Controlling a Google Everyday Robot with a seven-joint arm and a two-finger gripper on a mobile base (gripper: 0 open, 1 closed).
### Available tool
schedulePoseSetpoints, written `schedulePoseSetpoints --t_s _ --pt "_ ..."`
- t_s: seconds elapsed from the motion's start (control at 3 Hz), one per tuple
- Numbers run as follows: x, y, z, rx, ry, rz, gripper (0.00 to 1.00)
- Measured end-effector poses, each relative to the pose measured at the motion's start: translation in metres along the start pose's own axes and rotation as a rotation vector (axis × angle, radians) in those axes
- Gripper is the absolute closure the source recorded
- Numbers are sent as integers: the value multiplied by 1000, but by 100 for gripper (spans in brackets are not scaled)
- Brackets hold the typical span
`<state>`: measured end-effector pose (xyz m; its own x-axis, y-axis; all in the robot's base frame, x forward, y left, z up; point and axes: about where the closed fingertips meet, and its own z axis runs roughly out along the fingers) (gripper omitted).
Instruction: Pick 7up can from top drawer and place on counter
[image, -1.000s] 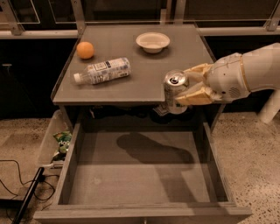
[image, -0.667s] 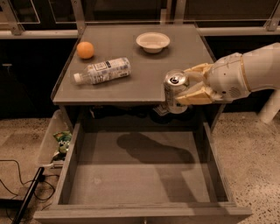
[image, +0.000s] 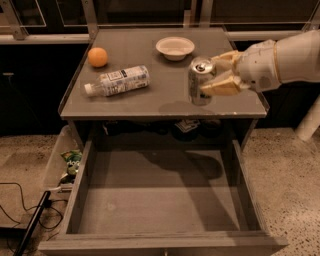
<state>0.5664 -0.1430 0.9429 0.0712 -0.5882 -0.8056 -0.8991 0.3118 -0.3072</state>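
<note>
Moved from counter front edge to counter (image: 145, 102) right side, 7up can (image: 200, 82) upright, clamped between gripper (image: 209, 76) fingers (image: 222, 89)

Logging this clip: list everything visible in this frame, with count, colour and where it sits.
counter: one, grey, centre, above the drawer
top drawer: one, grey, pulled open below the counter, nothing visible inside
7up can: one, silvery, upright at the counter's right front, in the gripper
orange: one, orange, counter's back left
plastic bottle: one, clear with white cap, lying on its side, counter's left
bowl: one, white, counter's back centre
green packet: one, green, in a pale bin on the floor left of the drawer
cable: one, black, floor, far left
gripper: one, cream, closed around the can from the right
arm: one, white, entering from the right edge
</note>
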Motion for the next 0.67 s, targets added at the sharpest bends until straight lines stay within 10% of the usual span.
schedulePoseSetpoints --t_s 0.67 --pt "0 -94 25 76 -115 74 100"
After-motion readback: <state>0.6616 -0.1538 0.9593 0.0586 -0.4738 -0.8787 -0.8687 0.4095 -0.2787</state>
